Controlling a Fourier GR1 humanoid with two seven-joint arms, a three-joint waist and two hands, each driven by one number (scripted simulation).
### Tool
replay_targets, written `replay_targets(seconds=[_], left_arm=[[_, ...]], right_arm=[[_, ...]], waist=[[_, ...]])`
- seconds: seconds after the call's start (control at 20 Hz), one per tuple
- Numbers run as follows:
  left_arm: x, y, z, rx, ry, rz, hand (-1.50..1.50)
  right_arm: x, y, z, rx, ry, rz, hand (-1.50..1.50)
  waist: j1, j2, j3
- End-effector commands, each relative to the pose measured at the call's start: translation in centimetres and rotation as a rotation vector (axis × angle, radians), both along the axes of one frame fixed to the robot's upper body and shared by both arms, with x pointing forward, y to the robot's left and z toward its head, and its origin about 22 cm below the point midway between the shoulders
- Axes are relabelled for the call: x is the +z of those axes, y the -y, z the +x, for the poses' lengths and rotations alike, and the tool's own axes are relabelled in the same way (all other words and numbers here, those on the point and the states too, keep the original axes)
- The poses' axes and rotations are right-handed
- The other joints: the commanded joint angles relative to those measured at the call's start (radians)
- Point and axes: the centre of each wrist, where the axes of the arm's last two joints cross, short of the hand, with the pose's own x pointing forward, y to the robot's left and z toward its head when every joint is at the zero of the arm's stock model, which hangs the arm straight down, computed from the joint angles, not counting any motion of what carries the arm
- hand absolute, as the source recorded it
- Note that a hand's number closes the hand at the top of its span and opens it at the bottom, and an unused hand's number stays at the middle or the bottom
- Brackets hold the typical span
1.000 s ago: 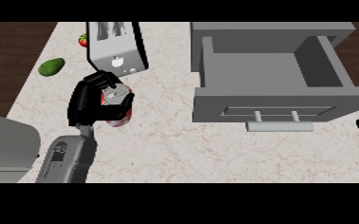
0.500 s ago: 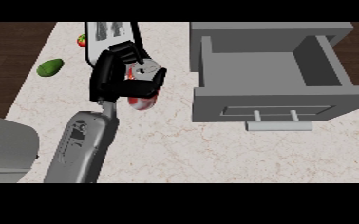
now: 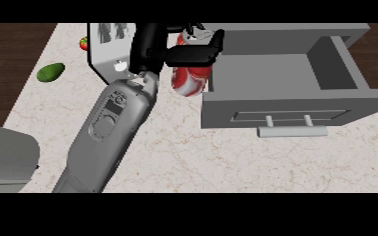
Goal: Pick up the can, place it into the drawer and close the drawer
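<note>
My left hand (image 3: pixel 173 50) is curled round the red-and-white can (image 3: pixel 189 77), thumb across its front, and holds it clear of the bench (image 3: pixel 221 160). The can hangs below the hand, right at the near-left wall of the open drawer (image 3: pixel 284 75), apparently not yet over the cavity. Main risk as I judge it: the can's lower end looks about level with that wall, so moving sideways without more height could knock it against the rim and tilt it in the grasp. Releasing here would set it on the wall edge or outside. The drawer handle (image 3: pixel 291 130) lies to the lower right of the hand, untouched. Right hand not seen.
</note>
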Motion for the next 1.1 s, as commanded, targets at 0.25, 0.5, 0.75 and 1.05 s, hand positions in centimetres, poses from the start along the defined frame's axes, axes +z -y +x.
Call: replay_targets(seconds=[0.25,0.5,0.75,1.05], left_arm=[[4.6,5.0,1.6,-0.008,0.001,0.029,1.50],[7.2,5.2,3.7,-0.023,-0.005,0.025,1.50],[7.0,9.1,3.1,0.004,-0.018,0.078,1.50],[7.6,9.8,4.6,0.012,-0.024,0.103,1.50]], right_arm=[[-0.6,0.6,1.1,-0.015,-0.020,-0.008,-1.50],[0.2,1.0,2.1,-0.012,-0.010,-0.014,-1.50],[1.5,0.2,1.2,0.006,0.001,0.002,-1.50],[1.1,-1.1,3.4,0.016,0.001,-0.001,-1.50]], waist=[[-0.002,0.002,0.000],[0.003,0.004,0.000],[-0.023,0.005,0.000],[-0.030,0.013,0.001]])
